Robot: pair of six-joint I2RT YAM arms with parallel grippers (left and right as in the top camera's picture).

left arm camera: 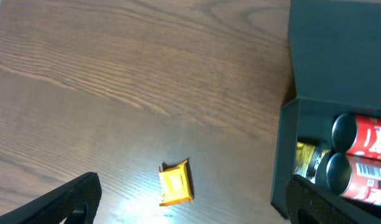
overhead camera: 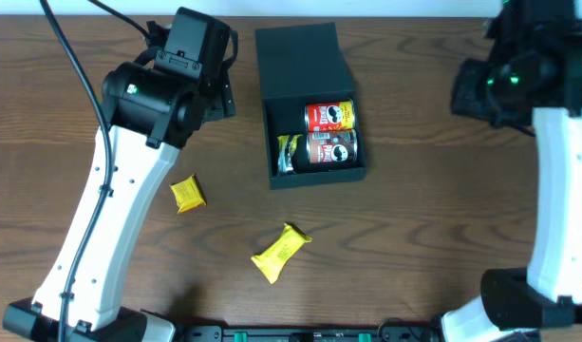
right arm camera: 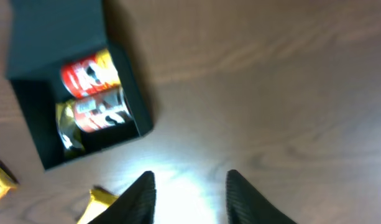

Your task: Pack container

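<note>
Your left end effector [left arm camera: 193,186] stands wide open, its two fingers low at either edge of the wrist view, and it grips nothing. It hangs over bare tabletop [left arm camera: 146,74], with a square yellow packet [left arm camera: 176,184] lying on the wood below the gap. Your right end effector [right arm camera: 187,190] is only partly open, its fingers a modest gap apart with nothing between them, and it hangs over bare wood well to the right of the container [overhead camera: 300,62]. The container sits on the far middle of the tabletop, between your two arms, with its flap lid folded back flat on the far side. Inside it a red can [overhead camera: 328,116] and a brown can [overhead camera: 330,150] lie on their sides, touching. A dark and yellow packet [overhead camera: 289,154] is tucked at their left ends against the wall. A longer yellow packet [overhead camera: 279,252] lies on the tabletop nearer you, apart from the square one
</note>
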